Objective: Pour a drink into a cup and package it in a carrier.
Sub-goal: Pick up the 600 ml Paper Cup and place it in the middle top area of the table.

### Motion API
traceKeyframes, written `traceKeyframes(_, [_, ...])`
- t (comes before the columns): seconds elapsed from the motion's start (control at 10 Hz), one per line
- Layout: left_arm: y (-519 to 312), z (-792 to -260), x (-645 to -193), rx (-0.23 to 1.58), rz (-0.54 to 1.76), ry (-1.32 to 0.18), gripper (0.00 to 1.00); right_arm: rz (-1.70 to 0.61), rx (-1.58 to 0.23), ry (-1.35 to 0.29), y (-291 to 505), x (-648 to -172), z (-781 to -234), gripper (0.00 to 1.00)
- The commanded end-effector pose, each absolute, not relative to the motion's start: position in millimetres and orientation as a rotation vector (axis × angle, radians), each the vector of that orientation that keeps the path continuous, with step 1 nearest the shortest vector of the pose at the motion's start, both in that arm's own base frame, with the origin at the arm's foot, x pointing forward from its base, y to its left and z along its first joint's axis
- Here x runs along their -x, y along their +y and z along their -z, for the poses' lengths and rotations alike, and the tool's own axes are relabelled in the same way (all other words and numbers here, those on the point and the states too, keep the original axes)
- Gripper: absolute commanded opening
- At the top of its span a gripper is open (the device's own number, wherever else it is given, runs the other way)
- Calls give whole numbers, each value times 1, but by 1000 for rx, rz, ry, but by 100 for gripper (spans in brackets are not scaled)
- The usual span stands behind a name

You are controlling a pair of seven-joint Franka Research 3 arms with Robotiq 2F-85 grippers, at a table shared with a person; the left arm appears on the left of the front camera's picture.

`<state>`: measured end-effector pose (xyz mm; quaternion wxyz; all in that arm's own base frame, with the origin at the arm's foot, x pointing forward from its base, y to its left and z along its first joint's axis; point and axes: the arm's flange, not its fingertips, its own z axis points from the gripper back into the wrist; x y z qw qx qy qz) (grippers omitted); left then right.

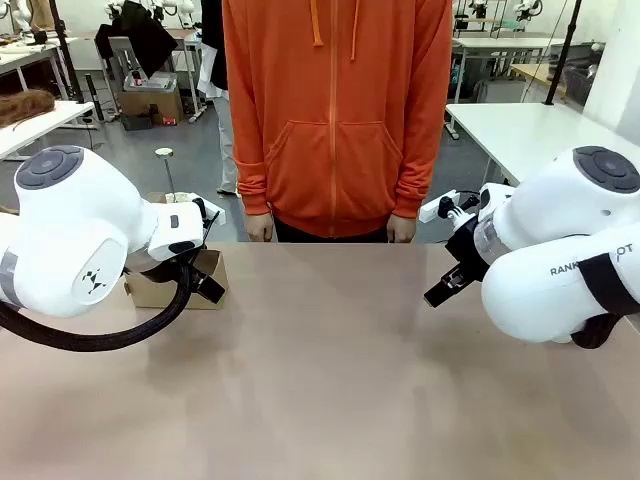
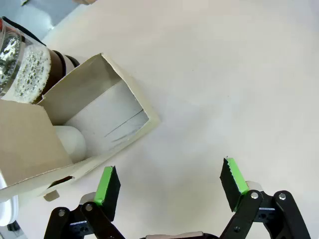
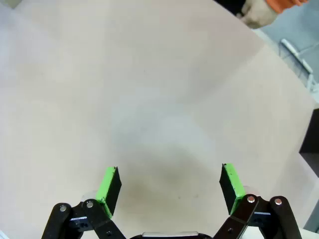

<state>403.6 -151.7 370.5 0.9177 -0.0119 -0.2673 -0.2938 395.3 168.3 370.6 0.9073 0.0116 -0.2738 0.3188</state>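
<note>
Currently, the left gripper (image 2: 169,183) and the right gripper (image 3: 170,185) both hang wide open and empty above the table (image 1: 330,380), evidently parked ready to start, while the carrier (image 1: 150,292) sits at the table's ten o'clock near the left gripper, placed within its easy reach.

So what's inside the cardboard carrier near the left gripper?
Inside the carrier, a white rounded object, possibly a cup, sits beside a white panel. A cardboard flap covers the rest.
</note>
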Motion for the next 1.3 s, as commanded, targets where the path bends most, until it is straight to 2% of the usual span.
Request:
traceKeyframes(0.0, [-152,-371,-404,24,604,-550,100,-658,-24,-565,168,-395,-371,100])
traceKeyframes(0.8, [-152,-371,-404,24,604,-550,100,-659,-23,-565,168,-395,-370,100])
traceKeyframes(1.2, [-152,-371,-404,24,604,-550,100,-668,-145,-508,116,-469,-490,100])
